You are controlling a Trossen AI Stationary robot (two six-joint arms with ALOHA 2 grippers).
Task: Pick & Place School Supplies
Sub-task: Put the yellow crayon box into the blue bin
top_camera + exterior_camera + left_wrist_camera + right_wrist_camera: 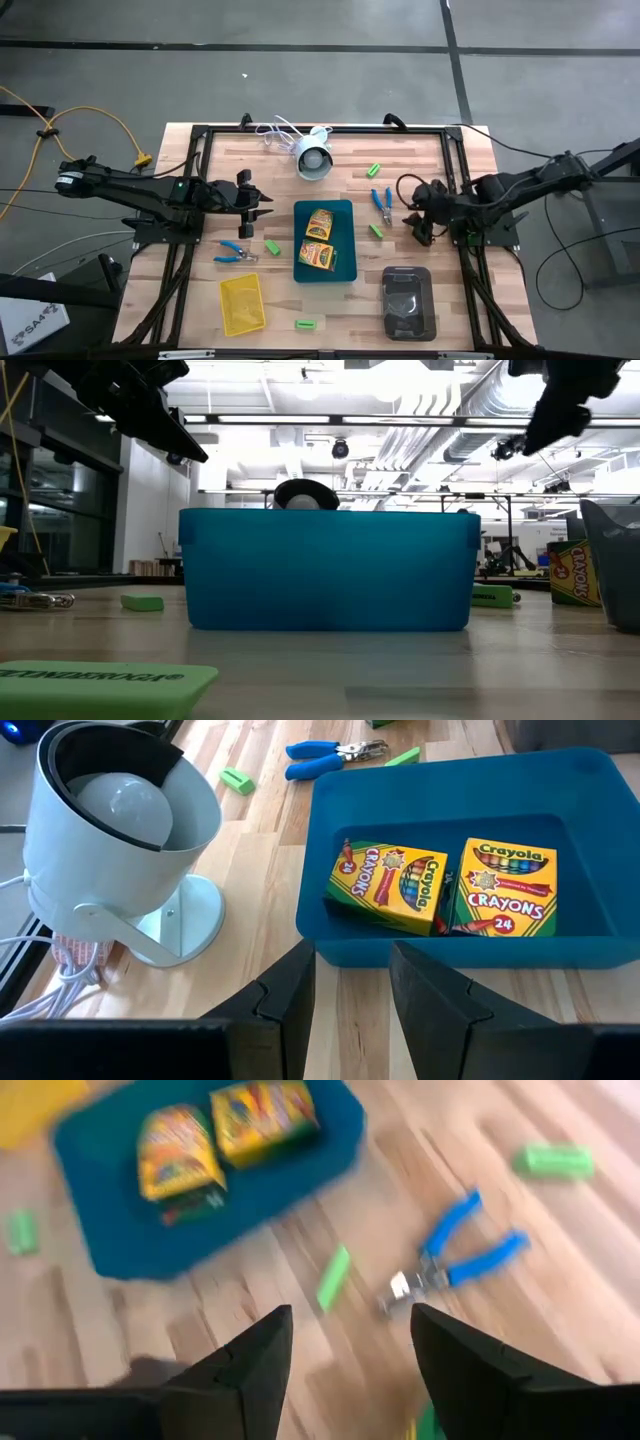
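Already, 2 yellow-orange printed cardboard crayon boxes lie inside the teal plastic tray, so with both the left gripper and right gripper apart and empty, a hasty reach for the nearby blue-handled metal pliers could nudge them away.

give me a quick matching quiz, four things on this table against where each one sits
Things:
1. crayon boxes
2. white lamp
3. yellow tray
4. dark grey tray

Places:
A. near edge, on the right arm's side
B. far edge, middle of the table
C. inside the teal tray
D. near edge, on the left arm's side

Pairs: 1-C, 2-B, 3-D, 4-A
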